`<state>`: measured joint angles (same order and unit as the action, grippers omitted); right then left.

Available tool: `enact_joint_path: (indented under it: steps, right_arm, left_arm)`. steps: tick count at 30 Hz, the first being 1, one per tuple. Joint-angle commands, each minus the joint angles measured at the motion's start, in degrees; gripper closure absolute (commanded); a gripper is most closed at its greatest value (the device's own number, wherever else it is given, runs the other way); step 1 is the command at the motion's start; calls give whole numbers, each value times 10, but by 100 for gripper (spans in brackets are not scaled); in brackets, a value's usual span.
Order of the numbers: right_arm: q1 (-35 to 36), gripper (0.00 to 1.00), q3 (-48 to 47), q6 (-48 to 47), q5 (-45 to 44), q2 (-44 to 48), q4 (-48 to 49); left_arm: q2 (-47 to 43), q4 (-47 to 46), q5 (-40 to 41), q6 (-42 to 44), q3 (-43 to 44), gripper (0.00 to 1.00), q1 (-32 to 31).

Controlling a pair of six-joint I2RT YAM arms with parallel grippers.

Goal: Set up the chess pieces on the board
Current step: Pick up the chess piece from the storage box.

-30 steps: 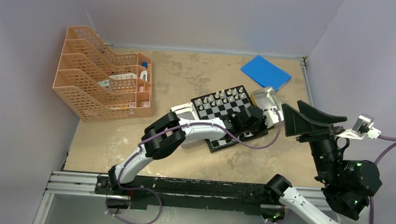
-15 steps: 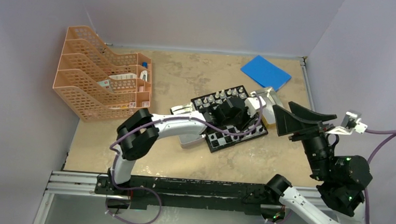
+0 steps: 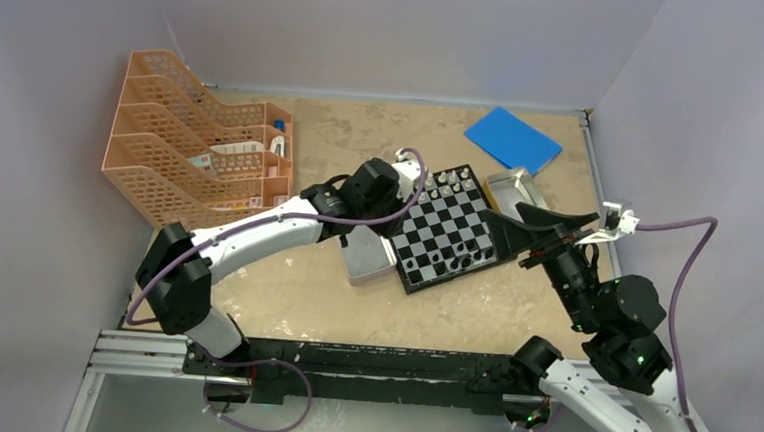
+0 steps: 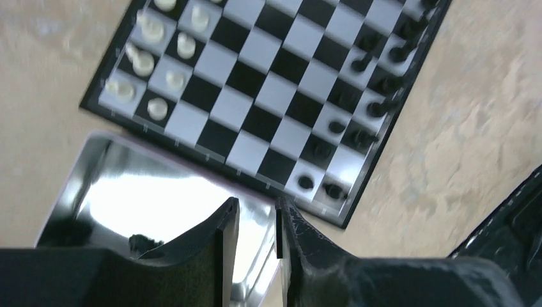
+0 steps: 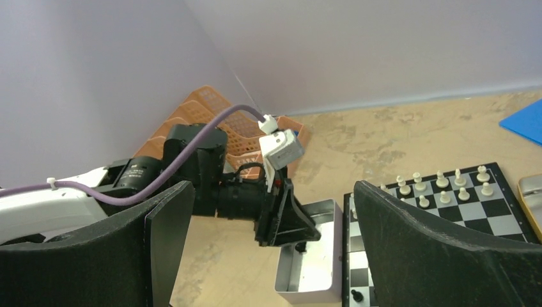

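Note:
The board (image 3: pixel 452 227) lies mid-table with white chess pieces (image 3: pixel 440 186) along its far rows and black ones (image 3: pixel 447 261) along its near rows. My left gripper (image 3: pixel 362 225) hangs over a silver tin (image 3: pixel 367 260) just left of the board. In the left wrist view its fingers (image 4: pixel 224 236) stand a narrow gap apart with nothing between them, above the tin (image 4: pixel 147 185), in which a small dark piece (image 4: pixel 137 242) lies. My right gripper (image 3: pixel 535 235) hovers wide open and empty at the board's right edge. The right wrist view shows the left gripper (image 5: pixel 305 235) over the tin (image 5: pixel 310 272).
A second silver tin (image 3: pixel 516 188) sits at the board's far right corner, with a blue flat pad (image 3: pixel 513 139) behind it. An orange file rack (image 3: pixel 196 160) stands at the far left. Walls close in the back and right sides.
My left arm has swung left from above the board's near right part to over the tin beside it. The right gripper has come down and leftward toward the board's right edge.

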<state>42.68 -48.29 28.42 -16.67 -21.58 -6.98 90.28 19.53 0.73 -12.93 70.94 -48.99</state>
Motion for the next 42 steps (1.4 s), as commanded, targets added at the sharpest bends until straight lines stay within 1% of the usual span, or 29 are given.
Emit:
enact_joint_path:
  steps: [1,5,8,12,22,28,35,42]
  right_arm:
    - [-1,3,7,6,24,-4,50]
    - [-2,3,15,1,42,-7,64]
    - [-2,3,9,-8,46,-10,62]
    - [-2,3,-6,-21,45,-7,50]
    - [-2,2,-8,-33,31,5,47]
    - [-2,2,-7,-37,31,-2,50]
    - [-2,2,-2,-35,31,-3,55]
    - [-2,2,-2,-33,35,-5,58]
  left_arm:
    - [-15,124,23,-5,-27,74,21]
    - [26,149,11,8,-26,73,41]
    - [58,165,22,19,-14,71,48]
    - [93,160,40,40,-10,70,67]
    - [132,165,76,67,-5,62,77]
    - [135,156,79,76,-5,61,77]
    - [116,152,83,76,-3,61,77]
    - [93,143,112,82,-7,62,77]
